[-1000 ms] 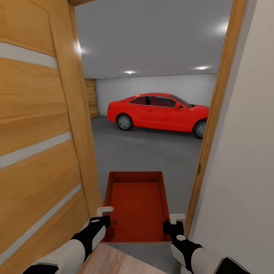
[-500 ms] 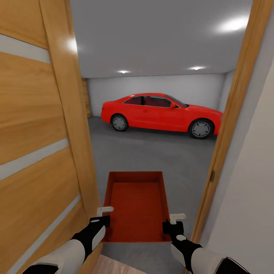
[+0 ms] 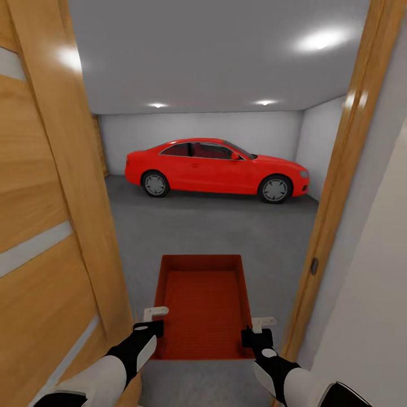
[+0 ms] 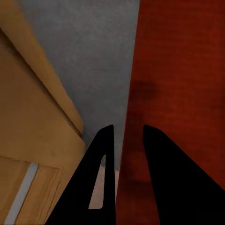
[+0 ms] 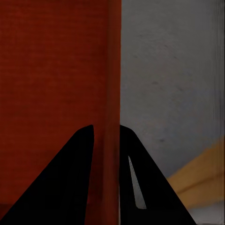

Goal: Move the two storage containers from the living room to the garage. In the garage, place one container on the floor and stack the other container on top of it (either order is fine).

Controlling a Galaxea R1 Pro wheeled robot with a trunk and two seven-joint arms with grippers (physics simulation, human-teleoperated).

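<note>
Head view: an orange-red lidless box (image 3: 202, 308) with a ribbed bottom is held level in the doorway over the grey floor (image 3: 226, 232); left gripper (image 3: 151, 319) and right gripper (image 3: 258, 330) clamp its side walls; an orange-wood door (image 3: 45, 226) stands close on the left, the door frame (image 3: 333, 192) on the right; a red car (image 3: 215, 168) is parked ahead.
Left wrist view: fingers (image 4: 101, 154) straddle the box wall.
Right wrist view: fingers (image 5: 136, 164) pinch the other wall.

Orange-wood door (image 3: 39, 226) at left; grey floor (image 3: 215, 232); red car (image 3: 217, 169) against pale wall (image 3: 198, 127); ceiling spotlights (image 3: 319, 40).
</note>
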